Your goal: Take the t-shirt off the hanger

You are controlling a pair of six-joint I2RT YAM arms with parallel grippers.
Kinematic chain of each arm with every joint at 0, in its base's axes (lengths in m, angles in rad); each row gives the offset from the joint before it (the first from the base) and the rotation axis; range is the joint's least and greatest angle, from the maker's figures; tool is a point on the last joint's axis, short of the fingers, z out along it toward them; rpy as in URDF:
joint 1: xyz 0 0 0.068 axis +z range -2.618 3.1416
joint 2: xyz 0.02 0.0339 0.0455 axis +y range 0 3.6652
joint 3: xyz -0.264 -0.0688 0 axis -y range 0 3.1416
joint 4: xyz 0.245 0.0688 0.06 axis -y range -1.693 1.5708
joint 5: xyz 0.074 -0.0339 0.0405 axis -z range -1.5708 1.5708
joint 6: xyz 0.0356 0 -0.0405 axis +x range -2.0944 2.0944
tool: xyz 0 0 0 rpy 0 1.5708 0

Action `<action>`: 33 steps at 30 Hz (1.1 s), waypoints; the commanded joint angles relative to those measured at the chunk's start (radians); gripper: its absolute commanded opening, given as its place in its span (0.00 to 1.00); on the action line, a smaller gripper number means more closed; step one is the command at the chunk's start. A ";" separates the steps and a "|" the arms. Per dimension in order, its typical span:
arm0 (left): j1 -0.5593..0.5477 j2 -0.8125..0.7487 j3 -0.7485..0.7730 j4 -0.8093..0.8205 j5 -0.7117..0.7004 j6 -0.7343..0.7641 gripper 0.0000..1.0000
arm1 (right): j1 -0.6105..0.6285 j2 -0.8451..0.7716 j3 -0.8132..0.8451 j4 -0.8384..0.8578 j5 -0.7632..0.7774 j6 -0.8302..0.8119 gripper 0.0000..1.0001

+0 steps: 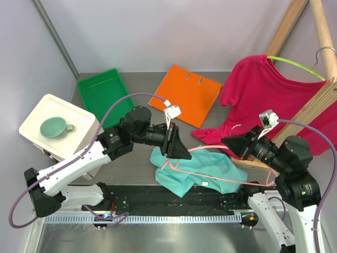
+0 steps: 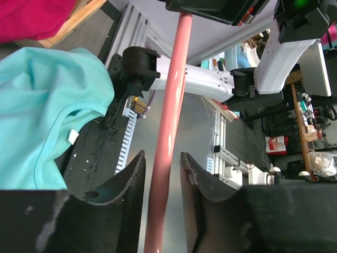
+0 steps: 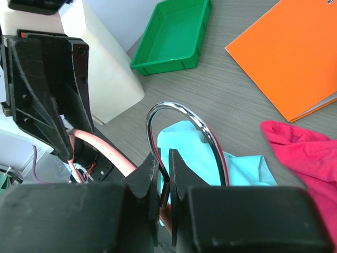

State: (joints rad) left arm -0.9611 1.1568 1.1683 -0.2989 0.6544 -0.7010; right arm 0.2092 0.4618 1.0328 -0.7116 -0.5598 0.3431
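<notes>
The teal t-shirt lies crumpled near the middle of the table's near edge, its collar and white tag showing. The pink hanger is held in the air above it, free of the shirt. The left jaws straddle the hanger's pink bar, part open, with a thin gap on each side. The right jaws are closed on the foot of its chrome hook, high above the table. A red shirt hangs on a wooden rack at the right edge. An orange folder and a green tray lie toward the far edge.
</notes>
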 commanded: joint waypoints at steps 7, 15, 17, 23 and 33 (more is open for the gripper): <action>-0.027 -0.006 0.048 -0.049 -0.097 0.009 0.00 | 0.004 -0.043 0.027 0.090 0.109 0.169 0.02; -0.025 -0.141 0.099 -0.158 -0.378 0.132 0.00 | 0.004 -0.129 0.088 -0.084 0.479 0.238 0.98; -0.027 -0.167 0.114 -0.181 -0.391 0.165 0.00 | 0.004 -0.169 0.120 -0.133 0.632 0.244 1.00; -0.024 -0.141 0.224 -0.233 -0.320 0.331 0.00 | 0.004 -0.340 0.210 -0.150 0.809 0.243 0.99; 0.079 0.161 0.668 -0.378 -0.058 0.475 0.00 | 0.006 -0.371 0.352 -0.209 0.845 0.171 0.97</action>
State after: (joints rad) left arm -0.9108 1.2434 1.6909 -0.6289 0.4942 -0.3210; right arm 0.2111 0.0456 1.3609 -0.8730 0.2523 0.5529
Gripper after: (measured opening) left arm 0.102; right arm 0.969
